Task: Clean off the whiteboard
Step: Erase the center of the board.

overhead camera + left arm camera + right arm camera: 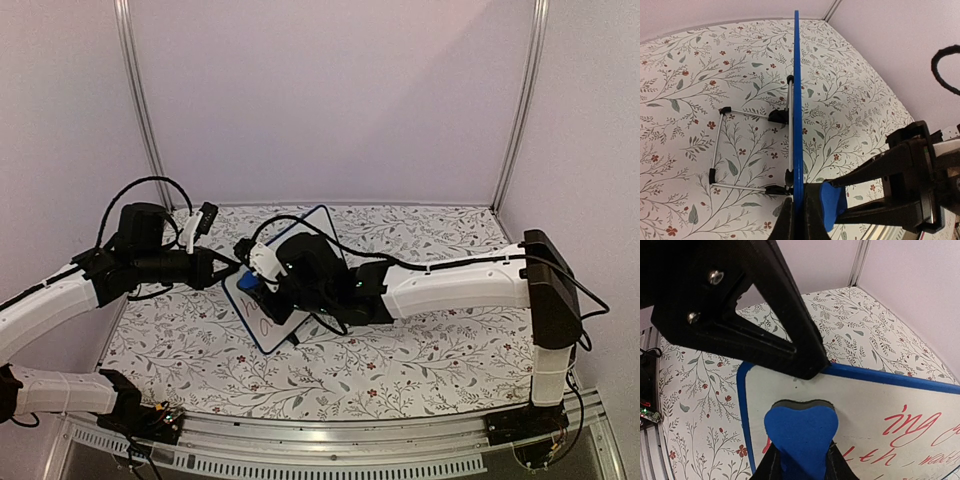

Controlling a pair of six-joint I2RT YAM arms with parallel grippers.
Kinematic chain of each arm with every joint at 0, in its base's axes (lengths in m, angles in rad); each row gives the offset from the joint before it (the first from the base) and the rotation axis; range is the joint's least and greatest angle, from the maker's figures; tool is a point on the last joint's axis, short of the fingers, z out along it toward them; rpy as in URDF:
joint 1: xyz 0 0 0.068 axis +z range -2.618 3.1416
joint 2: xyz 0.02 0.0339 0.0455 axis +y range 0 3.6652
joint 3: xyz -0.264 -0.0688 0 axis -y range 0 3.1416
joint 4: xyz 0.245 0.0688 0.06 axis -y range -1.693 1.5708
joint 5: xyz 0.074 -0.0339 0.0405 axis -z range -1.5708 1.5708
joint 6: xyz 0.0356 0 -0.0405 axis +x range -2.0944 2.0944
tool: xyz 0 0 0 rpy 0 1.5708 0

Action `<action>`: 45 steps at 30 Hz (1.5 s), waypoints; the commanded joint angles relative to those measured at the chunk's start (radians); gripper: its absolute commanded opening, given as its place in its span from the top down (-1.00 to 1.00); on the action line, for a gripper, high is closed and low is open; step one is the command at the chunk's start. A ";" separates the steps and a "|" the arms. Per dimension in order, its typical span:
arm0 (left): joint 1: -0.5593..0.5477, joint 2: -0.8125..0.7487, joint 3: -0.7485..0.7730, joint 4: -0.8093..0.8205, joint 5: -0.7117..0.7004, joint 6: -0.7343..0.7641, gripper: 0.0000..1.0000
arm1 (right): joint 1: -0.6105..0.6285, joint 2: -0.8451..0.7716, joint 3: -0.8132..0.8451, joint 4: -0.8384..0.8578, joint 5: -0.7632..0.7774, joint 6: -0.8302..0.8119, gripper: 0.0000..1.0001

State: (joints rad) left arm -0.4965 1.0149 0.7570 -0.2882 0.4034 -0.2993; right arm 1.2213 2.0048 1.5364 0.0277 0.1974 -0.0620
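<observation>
The whiteboard (266, 318) stands tilted on the floral cloth. It is white with a blue edge and shows edge-on in the left wrist view (797, 95). Red handwriting (912, 426) covers its face (865, 400). My left gripper (229, 268) is shut on the board's left edge, one finger on each side (799, 220); one of its fingers (740, 315) shows in the right wrist view. My right gripper (264, 281) is shut on a blue eraser block (801, 432) and presses it flat on the board near that corner. The eraser also shows in the left wrist view (832, 204).
The board's wire stand with black feet (720, 145) rests on the cloth behind it. Pale walls with metal posts (140, 110) close in the back and sides. Black cables (300, 222) loop over both arms. A rail (330, 450) runs along the near edge.
</observation>
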 commanded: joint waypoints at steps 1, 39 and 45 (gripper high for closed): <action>-0.013 0.003 -0.005 0.007 0.038 0.009 1.00 | 0.021 0.015 -0.062 0.006 0.013 0.015 0.69; -0.013 0.014 -0.002 0.010 0.041 0.008 1.00 | 0.066 0.052 -0.041 -0.026 0.131 -0.027 0.69; -0.014 0.014 -0.002 0.010 0.042 0.009 1.00 | 0.064 0.051 -0.045 -0.021 0.132 -0.017 0.69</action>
State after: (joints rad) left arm -0.4965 1.0180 0.7570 -0.2825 0.4042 -0.2993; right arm 1.2850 2.0399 1.4925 0.0071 0.3096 -0.0971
